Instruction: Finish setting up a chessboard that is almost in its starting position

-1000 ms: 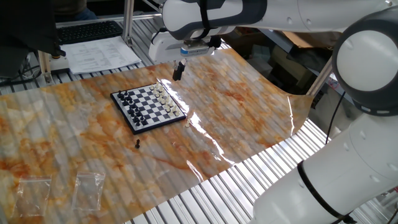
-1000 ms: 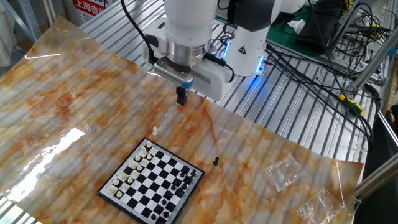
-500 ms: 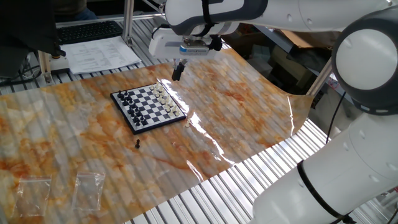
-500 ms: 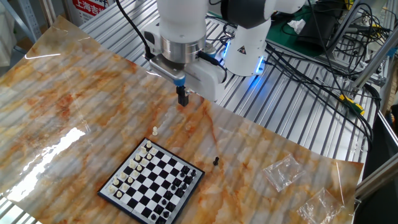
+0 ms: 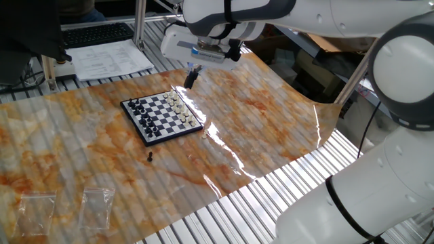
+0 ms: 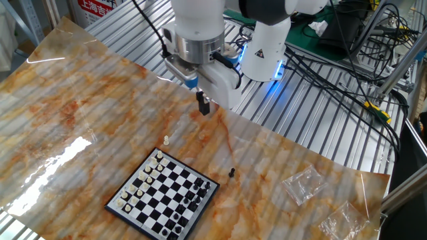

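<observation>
While the claw (image 6: 203, 105) hangs above the counter (image 6: 80, 100) with its dark fingers drawn together and apparently nothing between them, a cream piece (image 6: 167, 140) stands just off the chessboard (image 6: 163, 195), near its cream-side corner. A black piece (image 6: 231, 173) waits beside the opposite side. To do this well, the claw should probably open, descend squarely over the cream piece, and grip it low.

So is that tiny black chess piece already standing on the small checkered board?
No, the tiny black chess piece stands on the marbled sheet beside the checkered board.
</observation>
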`<state>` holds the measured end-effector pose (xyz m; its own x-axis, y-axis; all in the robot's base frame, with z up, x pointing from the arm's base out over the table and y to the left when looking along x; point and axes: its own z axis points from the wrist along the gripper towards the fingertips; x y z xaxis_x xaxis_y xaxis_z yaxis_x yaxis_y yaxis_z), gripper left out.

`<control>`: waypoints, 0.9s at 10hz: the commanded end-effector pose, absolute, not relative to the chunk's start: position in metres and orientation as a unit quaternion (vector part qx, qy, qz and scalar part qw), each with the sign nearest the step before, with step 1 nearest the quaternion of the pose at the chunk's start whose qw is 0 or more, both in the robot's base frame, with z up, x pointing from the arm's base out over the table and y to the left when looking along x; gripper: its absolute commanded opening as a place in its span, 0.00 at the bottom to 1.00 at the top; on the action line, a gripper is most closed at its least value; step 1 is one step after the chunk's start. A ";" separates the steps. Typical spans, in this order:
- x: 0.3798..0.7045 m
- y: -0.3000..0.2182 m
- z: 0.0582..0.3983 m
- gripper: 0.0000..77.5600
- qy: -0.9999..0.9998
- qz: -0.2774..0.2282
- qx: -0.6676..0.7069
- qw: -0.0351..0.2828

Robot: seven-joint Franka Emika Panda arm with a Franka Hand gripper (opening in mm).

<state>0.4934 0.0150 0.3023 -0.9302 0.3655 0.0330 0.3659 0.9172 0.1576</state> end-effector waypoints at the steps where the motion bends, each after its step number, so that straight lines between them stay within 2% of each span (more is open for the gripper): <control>1: 0.493 0.020 0.295 0.00 -0.977 -0.087 -0.194 -0.002; 5: 0.493 0.020 0.280 0.00 -0.974 -0.088 -0.210 -0.013; 9: 0.493 0.020 0.280 0.00 -0.973 -0.085 -0.216 -0.014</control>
